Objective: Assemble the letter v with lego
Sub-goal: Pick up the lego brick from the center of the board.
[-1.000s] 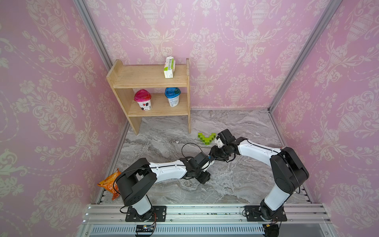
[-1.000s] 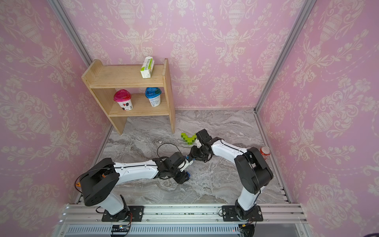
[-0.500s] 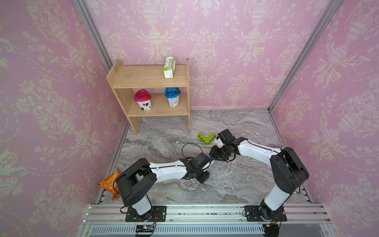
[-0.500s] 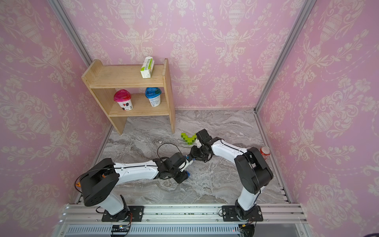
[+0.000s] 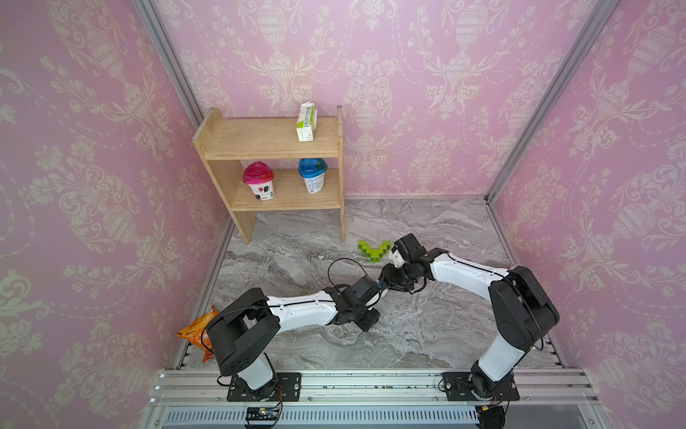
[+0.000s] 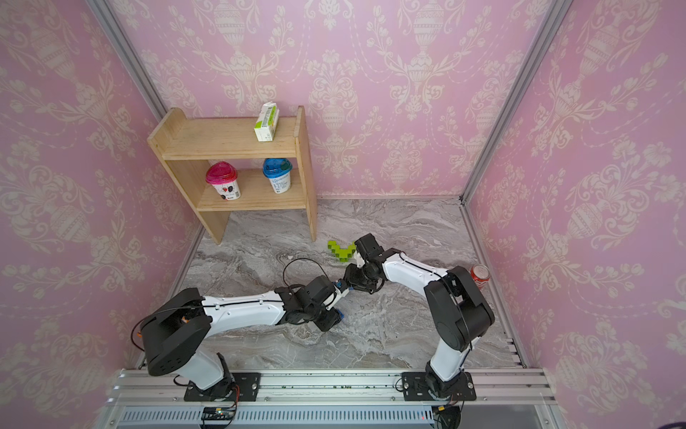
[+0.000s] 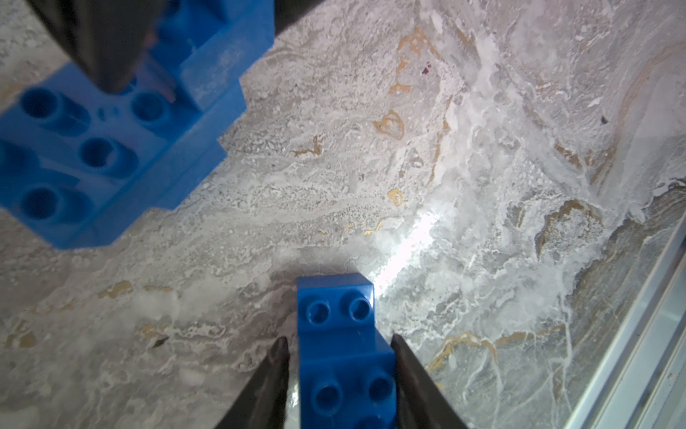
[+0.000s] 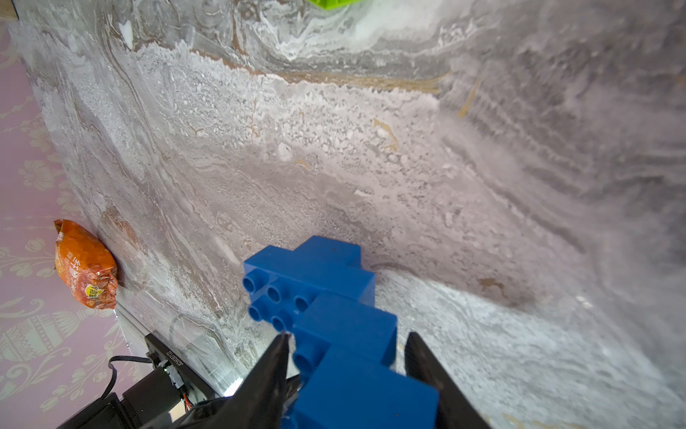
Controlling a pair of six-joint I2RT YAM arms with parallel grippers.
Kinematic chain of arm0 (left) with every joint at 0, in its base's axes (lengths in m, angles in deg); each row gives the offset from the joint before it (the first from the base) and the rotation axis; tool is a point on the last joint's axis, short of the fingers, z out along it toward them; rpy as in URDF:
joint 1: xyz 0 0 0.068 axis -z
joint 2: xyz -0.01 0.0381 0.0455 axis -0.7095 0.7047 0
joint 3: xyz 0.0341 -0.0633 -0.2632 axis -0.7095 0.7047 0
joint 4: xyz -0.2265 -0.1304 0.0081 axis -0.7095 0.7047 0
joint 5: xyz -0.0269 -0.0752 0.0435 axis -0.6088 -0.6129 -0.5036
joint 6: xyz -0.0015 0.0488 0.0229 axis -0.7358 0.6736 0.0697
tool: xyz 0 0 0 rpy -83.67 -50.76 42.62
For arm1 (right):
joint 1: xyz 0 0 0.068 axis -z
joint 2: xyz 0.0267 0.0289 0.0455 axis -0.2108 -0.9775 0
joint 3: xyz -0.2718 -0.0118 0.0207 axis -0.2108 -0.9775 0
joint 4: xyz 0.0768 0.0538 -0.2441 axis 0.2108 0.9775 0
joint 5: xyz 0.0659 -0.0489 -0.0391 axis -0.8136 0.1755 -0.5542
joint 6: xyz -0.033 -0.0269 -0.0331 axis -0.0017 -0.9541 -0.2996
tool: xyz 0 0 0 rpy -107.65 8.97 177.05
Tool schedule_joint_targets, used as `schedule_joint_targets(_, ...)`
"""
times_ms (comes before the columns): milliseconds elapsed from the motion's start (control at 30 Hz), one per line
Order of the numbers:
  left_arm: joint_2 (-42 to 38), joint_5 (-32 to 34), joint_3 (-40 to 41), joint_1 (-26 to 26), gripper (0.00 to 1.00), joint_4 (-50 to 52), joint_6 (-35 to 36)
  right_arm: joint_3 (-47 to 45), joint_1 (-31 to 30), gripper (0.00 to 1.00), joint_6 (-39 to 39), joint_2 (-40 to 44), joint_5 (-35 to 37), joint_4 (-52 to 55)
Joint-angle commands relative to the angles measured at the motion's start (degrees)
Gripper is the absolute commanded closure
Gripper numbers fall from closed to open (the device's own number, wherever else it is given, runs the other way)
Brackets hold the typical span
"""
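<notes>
A finished lime-green lego V (image 5: 374,252) lies flat on the marble floor behind the arms, and its edge shows in the right wrist view (image 8: 330,3). My two grippers meet tip to tip in front of it. The left gripper (image 7: 339,345) is shut on a small stepped piece of two blue lego bricks (image 7: 345,353). The right gripper (image 8: 345,341) is shut on a longer stepped chain of blue lego bricks (image 8: 315,286), studs facing sideways. In the left wrist view that chain (image 7: 111,148) hangs close ahead of the left piece, apart from it.
A wooden shelf (image 5: 274,145) stands at the back left with two yoghurt cups and a small carton. An orange snack bag (image 5: 196,328) lies by the left wall. A red soda can (image 6: 479,275) stands at the right edge, behind the right arm.
Both arms stay where they were, tips meeting. The left gripper's jaws have narrowed onto its blue piece.
</notes>
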Motion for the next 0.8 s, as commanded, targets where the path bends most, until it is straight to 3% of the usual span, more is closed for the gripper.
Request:
schedule_joint_targets(0,-0.8,1.3,0.7,0.3,0.56,-0.7,-0.7,0.9,-0.3,0.48,-1.5,-1.0,-0.2,1.5)
schedule_joint_targets(200,0.3,0.6,0.4,0.3,0.58,-0.5,-0.7,0.9,-0.3,0.49,-1.5,-0.9,-0.2,1.5)
schedule_joint_targets(500,-3.4,1.9,-0.1,-0.5,0.70,1.6,1.1,1.4,-0.3,0.51,-1.7,-1.3,-0.2,1.2)
schedule_joint_targets(767,-12.2,-0.5,-2.0,-9.5,0.74,7.5,11.8,2.6,-0.3,0.51,-3.1,-1.5,0.5,2.9)
